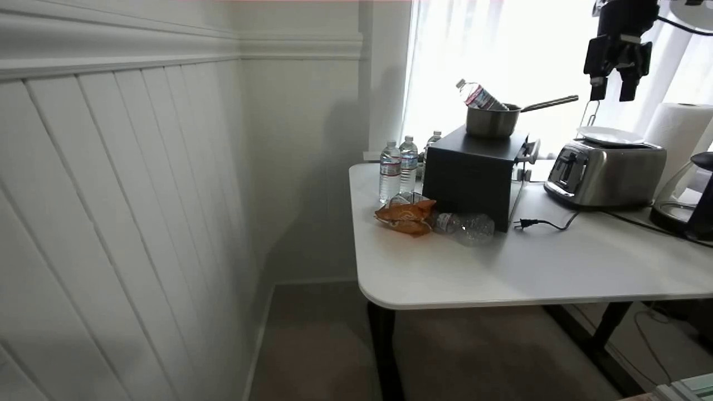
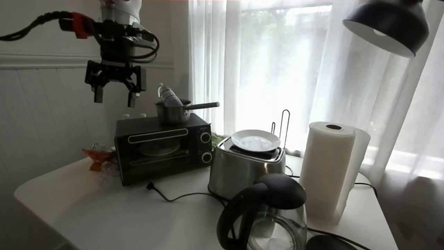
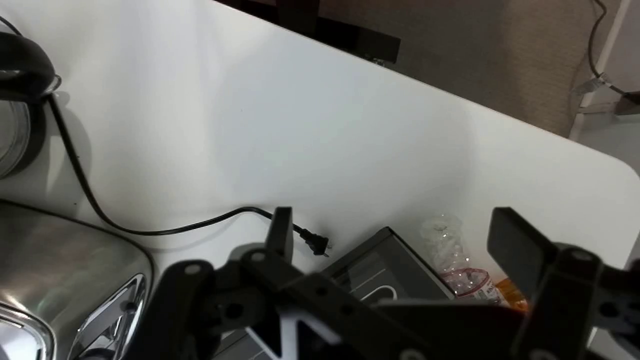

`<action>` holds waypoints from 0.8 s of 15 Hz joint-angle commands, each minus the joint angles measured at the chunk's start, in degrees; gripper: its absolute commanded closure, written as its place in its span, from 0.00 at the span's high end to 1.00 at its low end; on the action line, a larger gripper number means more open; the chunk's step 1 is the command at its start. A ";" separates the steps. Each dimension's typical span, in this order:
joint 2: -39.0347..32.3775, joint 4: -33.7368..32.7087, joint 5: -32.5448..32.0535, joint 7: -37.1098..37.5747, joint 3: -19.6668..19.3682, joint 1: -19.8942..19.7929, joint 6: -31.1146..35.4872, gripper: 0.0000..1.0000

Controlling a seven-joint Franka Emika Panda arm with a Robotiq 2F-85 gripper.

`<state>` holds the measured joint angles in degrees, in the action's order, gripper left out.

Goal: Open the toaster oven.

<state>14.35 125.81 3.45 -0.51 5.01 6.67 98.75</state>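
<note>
Silver toaster (image 2: pixel 241 173), paper towels (image 2: pixel 326 173), kettle (image 2: pixel 270 215)

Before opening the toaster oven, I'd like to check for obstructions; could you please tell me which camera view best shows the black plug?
The wrist view: there the black plug appears largest, with nothing covering it. Both exterior views show it smaller, lying on the table in front of the toaster oven.
</note>
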 commanded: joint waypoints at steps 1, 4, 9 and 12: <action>-0.27 0.60 1.28 0.87 0.24 -0.29 2.44 1.00; 0.73 2.56 2.29 9.74 1.43 -0.42 3.60 1.00; 4.98 11.18 1.88 21.89 2.19 -1.45 16.29 1.00; 5.29 16.40 1.88 24.62 1.05 -3.34 27.00 1.00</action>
<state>16.74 135.83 4.47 21.29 6.29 5.49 116.62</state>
